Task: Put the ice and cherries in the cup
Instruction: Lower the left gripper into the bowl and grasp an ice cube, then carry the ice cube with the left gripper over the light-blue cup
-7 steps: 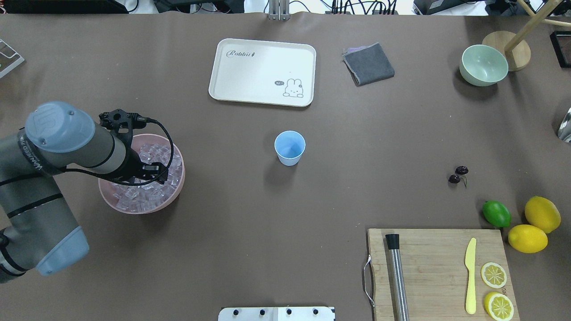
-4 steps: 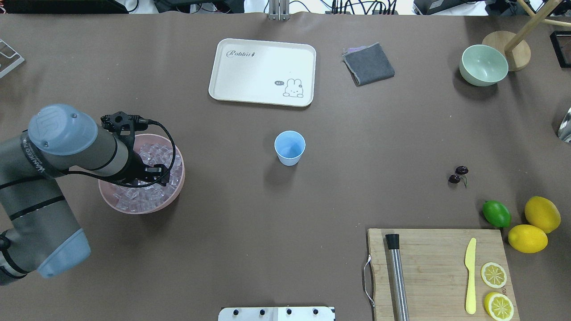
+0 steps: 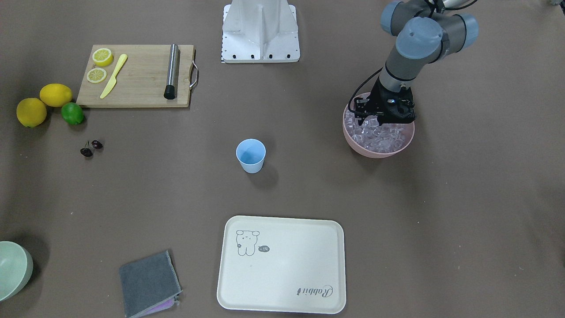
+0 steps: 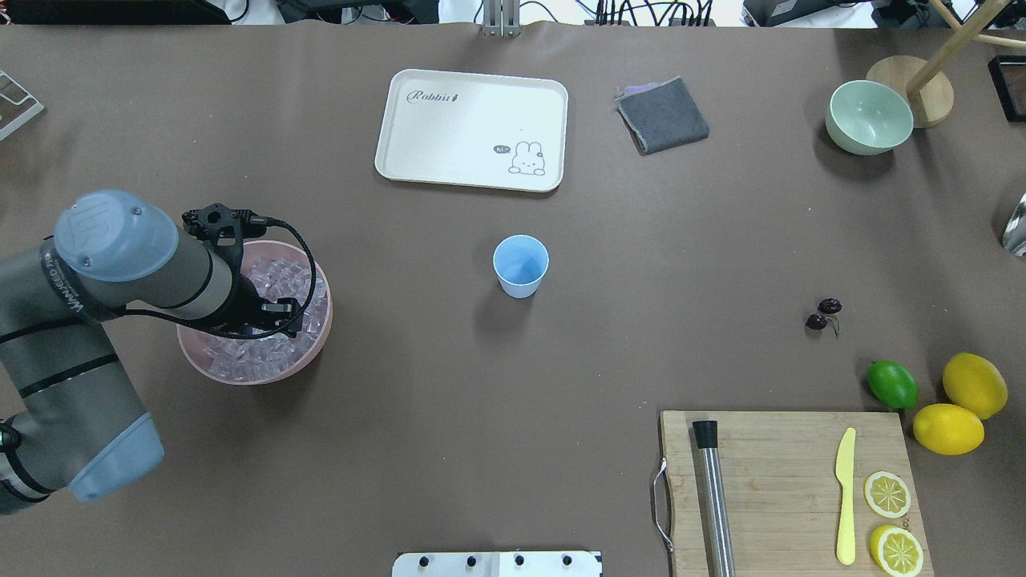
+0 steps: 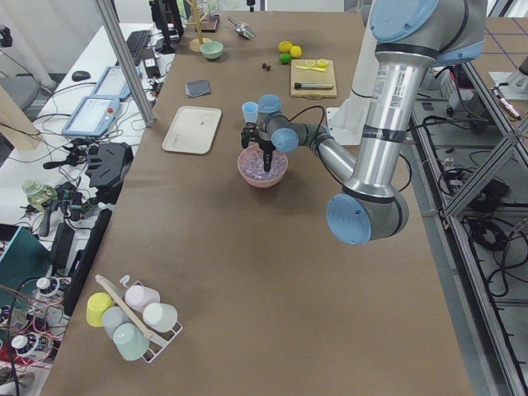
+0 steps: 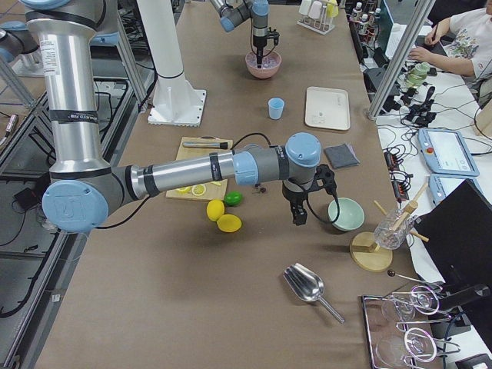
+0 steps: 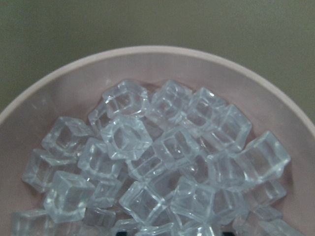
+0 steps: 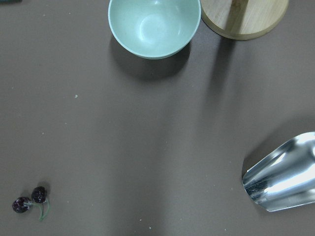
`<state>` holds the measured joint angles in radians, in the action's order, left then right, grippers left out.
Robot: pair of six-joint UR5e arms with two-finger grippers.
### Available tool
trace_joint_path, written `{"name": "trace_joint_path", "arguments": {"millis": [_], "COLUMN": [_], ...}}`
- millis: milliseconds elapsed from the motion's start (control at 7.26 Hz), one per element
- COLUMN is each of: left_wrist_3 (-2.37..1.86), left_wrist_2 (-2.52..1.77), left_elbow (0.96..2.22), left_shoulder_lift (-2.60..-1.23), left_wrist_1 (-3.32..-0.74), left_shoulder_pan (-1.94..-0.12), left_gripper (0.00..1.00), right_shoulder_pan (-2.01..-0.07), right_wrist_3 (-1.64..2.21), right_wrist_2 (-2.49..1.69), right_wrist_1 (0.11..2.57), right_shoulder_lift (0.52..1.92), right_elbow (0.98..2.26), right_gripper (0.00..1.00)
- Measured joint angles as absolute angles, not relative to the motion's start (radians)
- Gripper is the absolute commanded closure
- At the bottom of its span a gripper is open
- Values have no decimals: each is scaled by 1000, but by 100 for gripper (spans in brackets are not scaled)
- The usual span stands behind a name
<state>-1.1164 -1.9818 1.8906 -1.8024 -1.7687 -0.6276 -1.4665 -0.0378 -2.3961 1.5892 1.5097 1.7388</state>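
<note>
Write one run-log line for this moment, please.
left gripper: in pink bowl, among ice, jaws unclear | right gripper: near green bowl, jaws unclear | cup: empty | cherries: on table

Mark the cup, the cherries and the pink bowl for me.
cup (image 4: 520, 264): overhead view, inside of its open mouth.
cherries (image 4: 830, 305): overhead view, on the upper-right cherry.
pink bowl (image 3: 378, 152): front-facing view, outer wall nearest the camera.

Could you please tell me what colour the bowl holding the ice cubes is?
The bowl is pink; it shows best in the exterior front-facing view.
</note>
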Motion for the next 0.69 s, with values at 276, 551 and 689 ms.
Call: {"name": "trace_joint_path", "arguments": {"millis": [276, 551, 689], "left_wrist_3": [-1114, -1108, -1105], "left_wrist_2": [-1982, -1990, -1994], "left_elbow": [1896, 1926, 1948], "left_shoulder_lift": [-1807, -1810, -1820], "left_wrist_1": [-1769, -1764, -1760], "left_shoulder_pan": [-629, -646, -668], "left_gripper": [86, 100, 100], "right_shoulder_pan": [-1467, -1466, -1467], "right_wrist_3": [-37, -36, -36], "right_wrist_2": [-2396, -2396, -2396], "right_wrist_1": [1589, 1589, 1589], "right_shoulder_lift": [1510, 1510, 1511], "right_elbow": [1744, 1746, 1746], "right_gripper": [0, 0, 0]}}
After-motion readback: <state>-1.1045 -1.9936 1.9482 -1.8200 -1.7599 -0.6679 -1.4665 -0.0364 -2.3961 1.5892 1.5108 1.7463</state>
